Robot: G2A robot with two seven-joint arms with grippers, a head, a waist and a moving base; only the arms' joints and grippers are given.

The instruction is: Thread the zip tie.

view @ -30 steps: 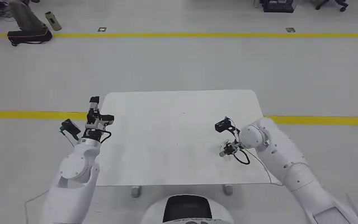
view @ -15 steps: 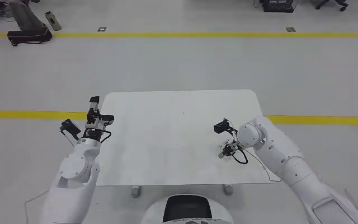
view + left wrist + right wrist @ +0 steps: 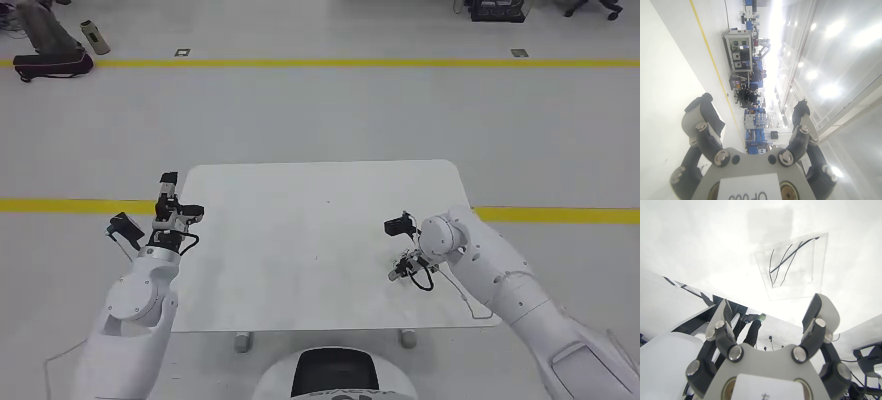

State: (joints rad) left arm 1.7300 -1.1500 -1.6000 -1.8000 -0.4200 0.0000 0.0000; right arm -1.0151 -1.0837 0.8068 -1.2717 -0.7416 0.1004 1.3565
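Tabletop (image 3: 320,200): white, smooth, matt as I read it.
Tray (image 3: 819,256): clear rigid plastic, glossy walls.
Zip ties (image 3: 793,253) inside tray: thin black plastic strips, finish too fine for me to judge.
Right pincer (image 3: 770,300): brushed grey metal plate, bright polished pins, pale smooth finger shells, black ribbed pads (image 3: 810,311).
Left pincer (image 3: 754,99): same metal plate. I note fingers (image 3: 711,115) wrapped in matt black, slightly crumpled covering.

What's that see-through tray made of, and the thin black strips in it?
The tray looks like clear glossy plastic, maybe acrylic: the table shows through and its edges catch light. The zip ties look like thin black flexible plastic, since they curve.
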